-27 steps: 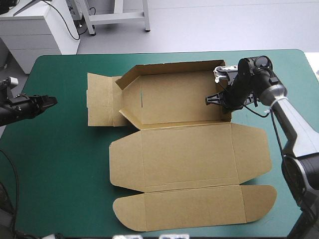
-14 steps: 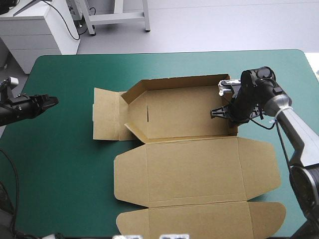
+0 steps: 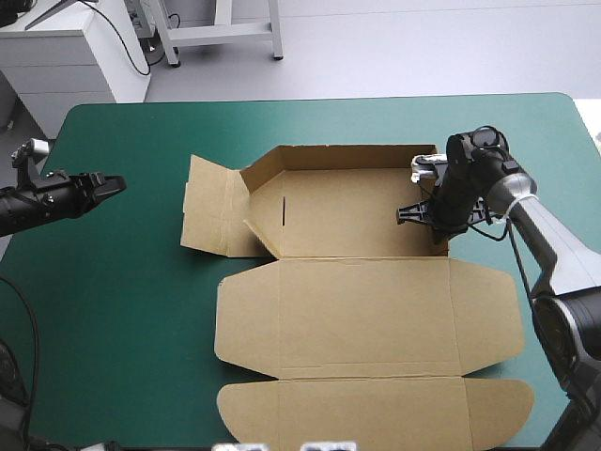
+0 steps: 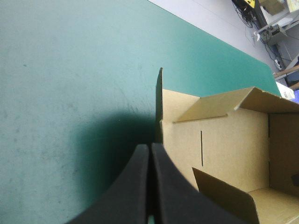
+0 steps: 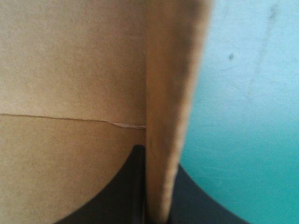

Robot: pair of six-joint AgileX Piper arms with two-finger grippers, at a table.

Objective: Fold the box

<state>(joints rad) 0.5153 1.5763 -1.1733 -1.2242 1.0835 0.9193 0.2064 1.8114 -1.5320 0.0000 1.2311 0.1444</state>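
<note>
One end wall (image 5: 166, 93) of the box (image 3: 366, 301), mid-frame, is clamped in your right gripper (image 3: 438, 225); hold it upright and bring the left gripper (image 3: 111, 182), fingers together at far left, to the opposite flap (image 3: 208, 218).

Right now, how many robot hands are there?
2. The left hand hangs shut over the table, left of the box; the right hand grips the box's right wall.
</note>
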